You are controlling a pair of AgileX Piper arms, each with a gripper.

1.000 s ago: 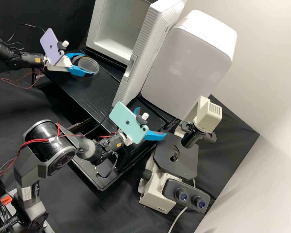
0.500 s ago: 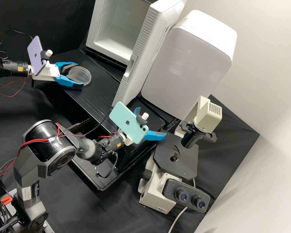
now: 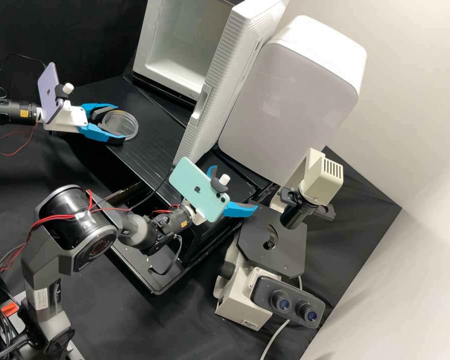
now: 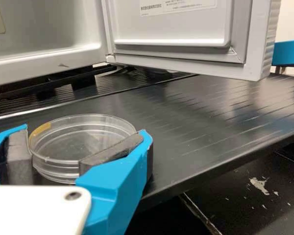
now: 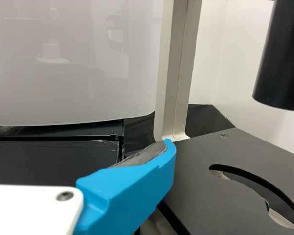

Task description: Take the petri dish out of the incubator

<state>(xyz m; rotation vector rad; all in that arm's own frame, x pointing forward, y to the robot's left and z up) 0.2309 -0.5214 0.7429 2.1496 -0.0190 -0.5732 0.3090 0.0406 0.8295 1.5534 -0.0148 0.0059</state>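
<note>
Left wrist view: my left fingers [image 4: 73, 154] are clamped on the petri dish [image 4: 81, 134], one pad against the rim on each side. The dish is clear plastic, with a small yellowish mark on the rim. Its base looks to be just above the ribbed black table [image 4: 210, 112], outside the incubator [image 4: 44, 44]. The door [image 4: 186, 39] is swung open.

High view: dish sits at 10 o'clock in frame, roughly 8 o'clock from the incubator's mouth, near the table's edge.

My right fingers [image 3: 234, 190] are apart and holding nothing. They're parked over the table's end, beside the stage of the microscope [image 3: 265, 280], around 5 o'clock from the incubator, just beside the door's edge.

Status, my read: extraction is basically done, since the dish is out of the chamber but still being carried. Left to do: set the dish down, spread the left fingers and back off without dragging the dish. Check it's seated fully flat, then release slowly.
</note>
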